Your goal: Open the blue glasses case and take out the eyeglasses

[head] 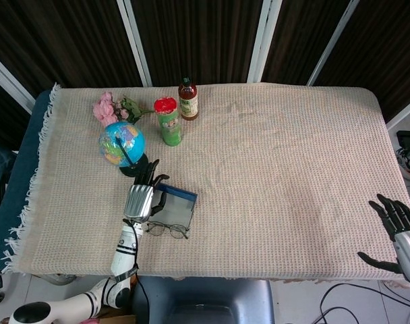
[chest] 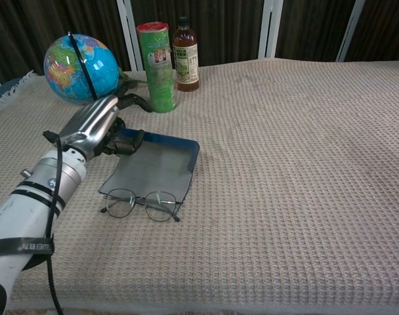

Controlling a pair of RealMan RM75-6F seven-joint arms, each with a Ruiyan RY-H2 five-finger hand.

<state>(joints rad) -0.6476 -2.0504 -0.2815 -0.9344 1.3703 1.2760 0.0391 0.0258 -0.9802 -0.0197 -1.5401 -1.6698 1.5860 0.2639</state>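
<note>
While the left hand (chest: 94, 125) rests at the far left corner of the open glasses case (chest: 153, 167), its fingers lie loosely apart, the thumb touching the case's blue edge and the case held at that corner. Just on the near side of that hand, the case is held tilted with its grey lining up and its blue rim along the far and right sides. Nearer still, the eyeglasses (chest: 140, 205) sit on the tablecloth (chest: 285, 164), outside the case, their lenses just overlapping its near edge. Beyond the hand's fingertips stands a globe (chest: 80, 60), and a little to the right of that a green can (chest: 156, 59) with a red lid, then a brown bottle (chest: 186, 54) just beside it. Pink flowers (head: 109, 108) lie behind the globe in the head view. Well apart, at the table's near right corner, the right hand (head: 402, 233) hangs off the edge with fingers spread, holding nothing.
</note>
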